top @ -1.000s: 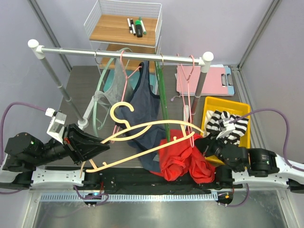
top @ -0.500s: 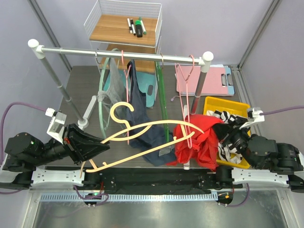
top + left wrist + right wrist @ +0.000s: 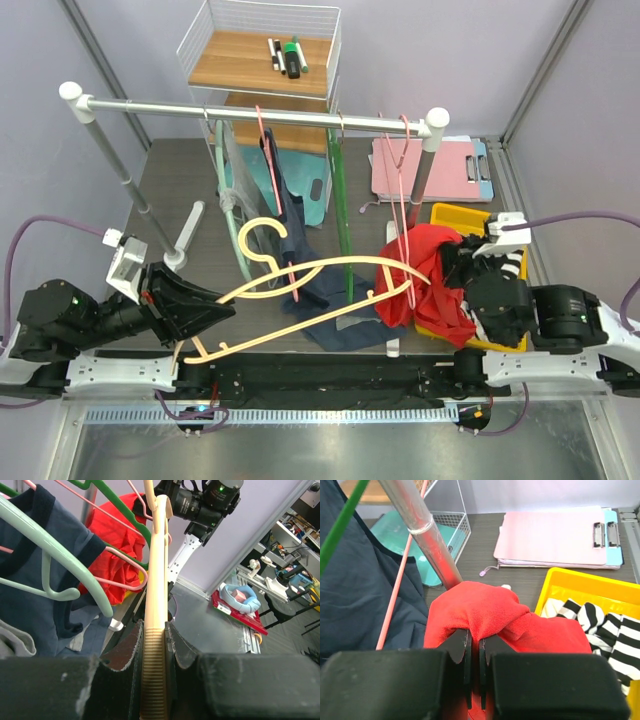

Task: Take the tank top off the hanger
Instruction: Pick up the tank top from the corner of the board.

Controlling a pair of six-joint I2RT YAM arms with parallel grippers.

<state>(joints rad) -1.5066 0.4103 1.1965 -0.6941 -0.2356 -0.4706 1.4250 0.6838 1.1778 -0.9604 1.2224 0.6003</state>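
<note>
Two tools share this step. The left tool [image 3: 154, 630] is clamped tight on the ribbed left shoulder of the cream hanger [image 3: 156, 555], holding it out in front of the rail [image 3: 250, 110]. The right tool [image 3: 474, 642] has its jaws almost together, pinching a fold of the red tank top [image 3: 475, 605].

The tank top is bunched below the hanger's right end and sags over the near rim of the yellow bin [image 3: 470, 215]. From above, the hanger's right tip appears to be clear of the red cloth, so I judge the garment is now free.

To finish cleanly, the right tool should put the cloth down and let go. The left tool should stay firm, and dipping the right end slightly would probably help the strap slip off.

Several things crowd the move. A pink hanger [image 3: 405, 200] hangs from the rail and crosses the red cloth in the overhead view, so it may catch the strap. The rack's upright post [image 3: 425, 535] stands just behind the tank top. A navy garment [image 3: 360, 595] hangs under the cream hanger, with a green hanger [image 3: 340, 200] beside it. Striped cloth [image 3: 615, 630] already lies in the bin, and a pink clipboard [image 3: 550, 535] rests on the surface beyond it.
</note>
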